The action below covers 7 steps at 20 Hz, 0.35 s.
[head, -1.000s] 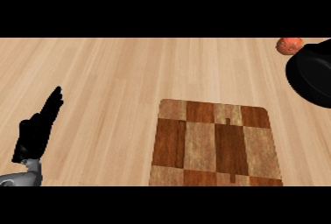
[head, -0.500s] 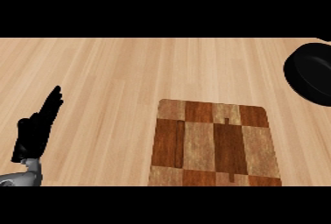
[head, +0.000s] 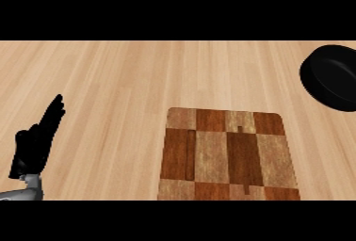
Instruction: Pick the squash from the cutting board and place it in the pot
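At the lower left edge of the head view the left hand (head: 38, 141) stands on the end of its grey forearm, fingers straight and pointing up the counter (head: 139, 80), thumb side tucked — open, holding nothing and touching nothing, resting rather than working. To its right, well apart from it, the cutting board (head: 226, 155) lies flat with its long axis running from the near edge away, its checkered wood bare; no squash shows on it, nor anywhere else on the counter. Farther off, at the upper right edge, the black pot (head: 332, 77) is cut by the frame, and its inside reads only as black, so whether the squash already lies in it cannot be told. The right hand shows nowhere in the view, so nothing can be said of how it is set. Judged from this alone, the board's emptiness suggests the picking step is done — the open question is whether the squash sits in the pot or is held out of sight on the pot's side, the right arm's side.
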### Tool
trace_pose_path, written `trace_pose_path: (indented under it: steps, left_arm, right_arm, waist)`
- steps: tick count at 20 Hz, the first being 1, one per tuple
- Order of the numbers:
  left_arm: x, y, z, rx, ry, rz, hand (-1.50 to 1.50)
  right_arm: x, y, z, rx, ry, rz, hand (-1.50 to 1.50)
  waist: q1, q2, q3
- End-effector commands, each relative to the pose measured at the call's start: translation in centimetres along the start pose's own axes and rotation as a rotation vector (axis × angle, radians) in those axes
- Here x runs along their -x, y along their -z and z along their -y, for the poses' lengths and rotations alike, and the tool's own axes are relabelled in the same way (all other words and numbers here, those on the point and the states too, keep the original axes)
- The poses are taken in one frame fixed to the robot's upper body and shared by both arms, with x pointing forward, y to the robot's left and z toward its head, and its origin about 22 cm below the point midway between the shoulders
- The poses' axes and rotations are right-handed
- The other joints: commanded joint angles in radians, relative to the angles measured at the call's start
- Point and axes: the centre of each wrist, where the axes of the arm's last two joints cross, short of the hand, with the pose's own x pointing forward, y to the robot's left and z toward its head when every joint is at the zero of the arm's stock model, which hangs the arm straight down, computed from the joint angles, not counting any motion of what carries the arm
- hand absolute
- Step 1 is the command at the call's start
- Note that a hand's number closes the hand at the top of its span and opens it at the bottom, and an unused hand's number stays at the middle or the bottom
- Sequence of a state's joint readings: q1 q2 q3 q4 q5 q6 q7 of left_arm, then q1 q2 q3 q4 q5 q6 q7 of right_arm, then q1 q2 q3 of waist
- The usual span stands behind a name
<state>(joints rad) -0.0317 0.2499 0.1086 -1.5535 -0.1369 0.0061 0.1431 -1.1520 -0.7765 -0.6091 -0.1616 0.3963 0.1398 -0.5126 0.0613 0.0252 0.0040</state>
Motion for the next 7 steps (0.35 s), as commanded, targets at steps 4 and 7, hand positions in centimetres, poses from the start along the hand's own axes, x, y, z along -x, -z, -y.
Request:
trace_pose_path:
  steps: [4, 7]
  left_arm:
    - [0.2, 0.3, -0.9, -0.024, 0.014, -0.008, 0.00]
    - [0.3, 0.4, -0.5, -0.045, 0.000, -0.025, 0.00]
  right_arm:
    - [2.0, -2.5, 4.0, -0.020, 0.117, -0.016, -1.50]
    - [2.4, -4.3, 7.8, -0.015, 0.131, 0.001, -1.50]
  waist:
    - [-0.014, -0.001, 0.000]
    - [-0.027, -0.006, 0.000]
